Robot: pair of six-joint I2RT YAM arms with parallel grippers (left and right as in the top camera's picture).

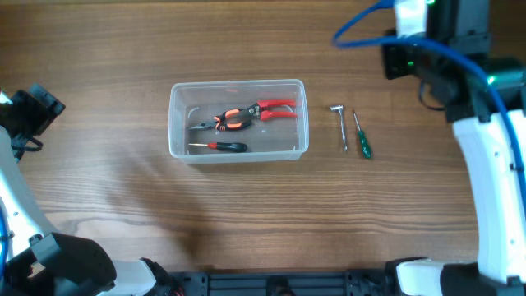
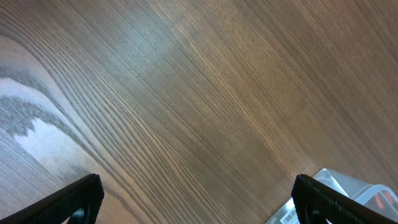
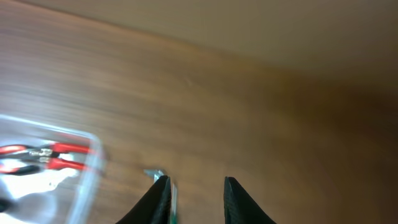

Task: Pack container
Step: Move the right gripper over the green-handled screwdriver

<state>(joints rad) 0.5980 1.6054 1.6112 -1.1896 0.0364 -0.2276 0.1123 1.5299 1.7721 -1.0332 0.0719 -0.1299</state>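
The clear plastic container stands at the table's middle. In it lie red-handled pliers and a small black-and-red screwdriver. A metal L-shaped key and a green screwdriver lie on the table right of it. My right gripper is open and empty, up at the far right; the key and the green screwdriver show by its left finger, the container further left. My left gripper is wide open and empty over bare wood at the far left.
A corner of the container shows at the lower right of the left wrist view. The table is brown wood grain. A blue cable loops from the right arm at the back right.
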